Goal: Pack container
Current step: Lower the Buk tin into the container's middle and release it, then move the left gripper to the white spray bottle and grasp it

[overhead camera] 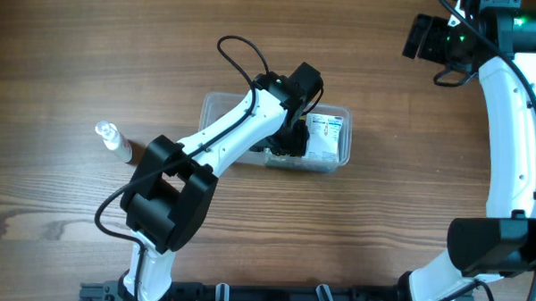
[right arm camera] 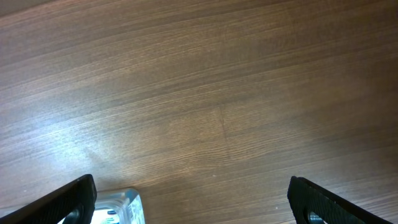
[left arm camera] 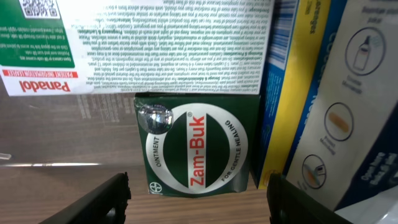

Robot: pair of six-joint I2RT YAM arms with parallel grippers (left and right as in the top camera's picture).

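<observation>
On the wooden bench [overhead camera: 75, 54], the clear rectangular plastic tub [overhead camera: 214, 108] sits at centre. The left claw [left arm camera: 198, 182] is inside it, fingers parted around the green Zam-Buk ointment carton [left arm camera: 189, 146], gripping nothing. The right claw [right arm camera: 193, 202] is wide open and empty, apart from the tub.

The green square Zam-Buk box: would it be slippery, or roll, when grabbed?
The green square Zam-Buk carton likely won't roll: its faces look flat. The glare spot on it hints at a glossy, somewhat slippery surface. Snug beside the blue-and-yellow box, it probably resists sliding sideways.
</observation>
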